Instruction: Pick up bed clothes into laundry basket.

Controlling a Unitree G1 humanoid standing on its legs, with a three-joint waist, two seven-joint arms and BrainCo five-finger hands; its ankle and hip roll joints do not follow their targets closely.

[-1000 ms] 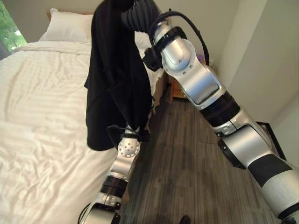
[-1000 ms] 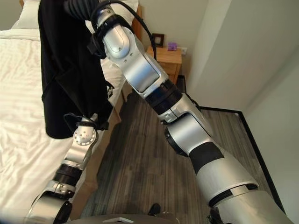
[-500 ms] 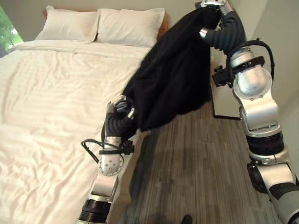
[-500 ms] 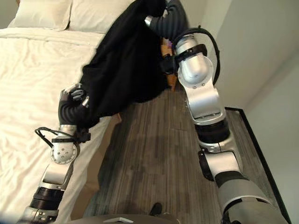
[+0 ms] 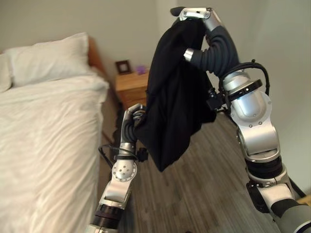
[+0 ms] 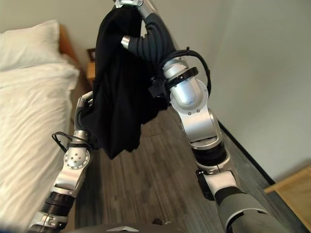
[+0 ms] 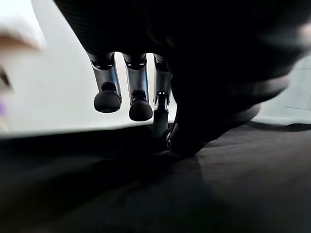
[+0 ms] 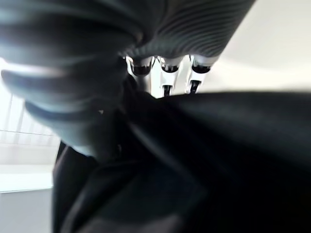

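A black garment (image 5: 177,92) hangs in the air beside the white bed (image 5: 43,141), over the wooden floor (image 5: 194,194). The right hand (image 5: 194,13) grips its top edge high up, fingers curled over the cloth. The left hand (image 5: 133,116) clutches a lower fold, fingers (image 7: 108,94) bent around the fabric. A wooden nightstand (image 5: 131,87) stands behind the garment, next to the bed.
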